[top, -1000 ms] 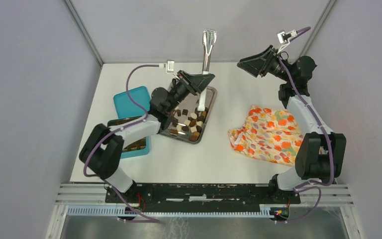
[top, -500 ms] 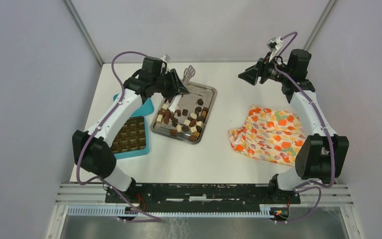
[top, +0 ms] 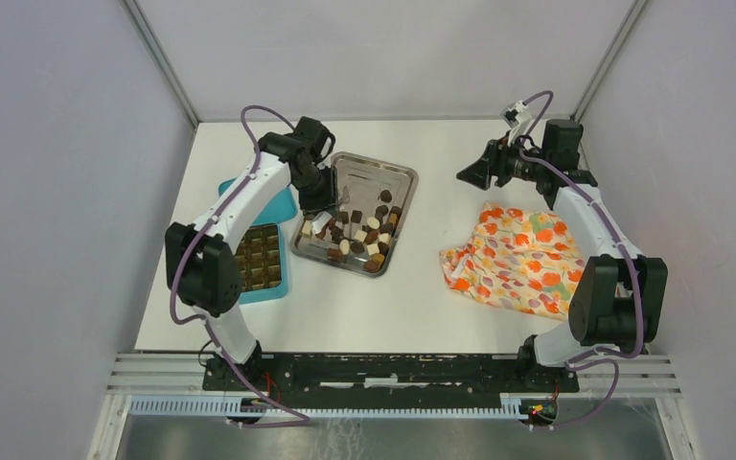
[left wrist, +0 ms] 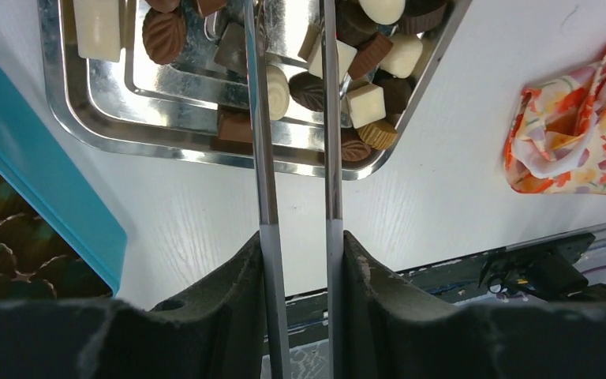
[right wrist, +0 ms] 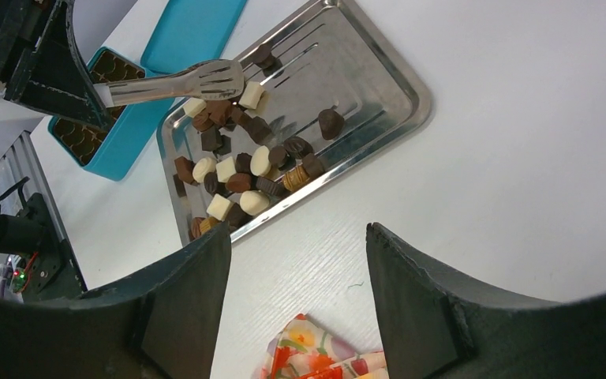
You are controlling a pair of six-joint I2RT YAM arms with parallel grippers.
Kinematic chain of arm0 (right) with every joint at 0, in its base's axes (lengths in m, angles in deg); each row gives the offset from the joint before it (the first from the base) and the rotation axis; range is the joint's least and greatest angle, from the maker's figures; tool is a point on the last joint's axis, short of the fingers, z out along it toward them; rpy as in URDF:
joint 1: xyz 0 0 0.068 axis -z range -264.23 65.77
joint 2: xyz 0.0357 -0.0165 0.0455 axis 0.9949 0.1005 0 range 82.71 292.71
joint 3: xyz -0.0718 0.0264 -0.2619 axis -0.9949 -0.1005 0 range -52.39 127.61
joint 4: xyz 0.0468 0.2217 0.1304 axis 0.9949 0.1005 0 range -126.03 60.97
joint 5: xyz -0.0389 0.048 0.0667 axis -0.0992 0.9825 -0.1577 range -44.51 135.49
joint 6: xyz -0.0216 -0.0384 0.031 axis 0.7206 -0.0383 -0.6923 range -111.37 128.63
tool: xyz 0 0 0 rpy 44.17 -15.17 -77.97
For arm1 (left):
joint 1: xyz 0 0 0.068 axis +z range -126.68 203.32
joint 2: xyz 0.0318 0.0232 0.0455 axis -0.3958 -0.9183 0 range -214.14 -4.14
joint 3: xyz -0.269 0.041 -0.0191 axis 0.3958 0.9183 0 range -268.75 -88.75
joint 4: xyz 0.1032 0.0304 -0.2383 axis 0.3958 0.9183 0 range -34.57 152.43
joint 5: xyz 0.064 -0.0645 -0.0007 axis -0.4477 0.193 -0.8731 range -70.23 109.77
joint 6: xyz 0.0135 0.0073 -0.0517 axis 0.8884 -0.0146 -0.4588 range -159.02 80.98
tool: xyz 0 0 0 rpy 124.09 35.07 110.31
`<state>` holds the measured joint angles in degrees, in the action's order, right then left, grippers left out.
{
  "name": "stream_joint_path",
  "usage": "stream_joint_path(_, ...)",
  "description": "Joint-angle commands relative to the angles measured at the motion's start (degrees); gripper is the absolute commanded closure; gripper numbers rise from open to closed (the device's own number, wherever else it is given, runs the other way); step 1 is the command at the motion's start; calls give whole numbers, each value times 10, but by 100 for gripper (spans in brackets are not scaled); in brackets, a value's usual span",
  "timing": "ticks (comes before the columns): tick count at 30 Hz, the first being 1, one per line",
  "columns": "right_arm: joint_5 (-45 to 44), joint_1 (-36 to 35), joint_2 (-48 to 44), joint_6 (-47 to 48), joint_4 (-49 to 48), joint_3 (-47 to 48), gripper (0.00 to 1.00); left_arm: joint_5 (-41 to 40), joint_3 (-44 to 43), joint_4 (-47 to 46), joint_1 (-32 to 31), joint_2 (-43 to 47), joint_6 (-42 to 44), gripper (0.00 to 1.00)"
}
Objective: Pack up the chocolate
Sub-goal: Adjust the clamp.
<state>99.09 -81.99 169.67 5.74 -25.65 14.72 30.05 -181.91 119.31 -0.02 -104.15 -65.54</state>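
The chocolate is several small dark, brown and cream pieces heaped in the near half of a steel tray. My left gripper is shut on steel tongs, whose two arms run out from between its fingers. The tongs reach into the tray's left side, with their tips over bare steel; I cannot tell whether they hold a piece. My right gripper is open and empty in the air, right of the tray. In its own view its jaws stand wide apart over bare table.
A teal compartmented box sits left of the tray, with its teal lid behind it. An orange floral cloth lies crumpled on the right. White walls close the table at the back and sides.
My left arm has swung the tongs from held high over the tray's far end down into the tray's left side. My right gripper has dropped lower and stays open.
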Motion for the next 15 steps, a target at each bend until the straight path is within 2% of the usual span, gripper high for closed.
stream_joint_path(1, -9, -6, -16, 6, -23, -6, 31, -20, -49, 22, -3, -10, 37, 59)
stream_joint_path(2, -9, -8, -16, 5, -24, -7, 31, -19, -52, 22, -3, -15, 37, 62)
stream_joint_path(5, -9, -12, -15, 6, -25, -10, 31, -17, -61, 22, -3, -26, 38, 82)
stream_joint_path(7, -9, -14, -14, 6, -25, -10, 32, -17, -65, 22, -3, -30, 38, 88)
stream_joint_path(11, -7, -17, -13, 12, -23, -12, 31, -7, -74, 18, -3, -32, 36, 85)
stream_joint_path(15, 29, -53, -7, 40, -9, -2, 30, 105, -62, -56, -4, -13, 12, 81)
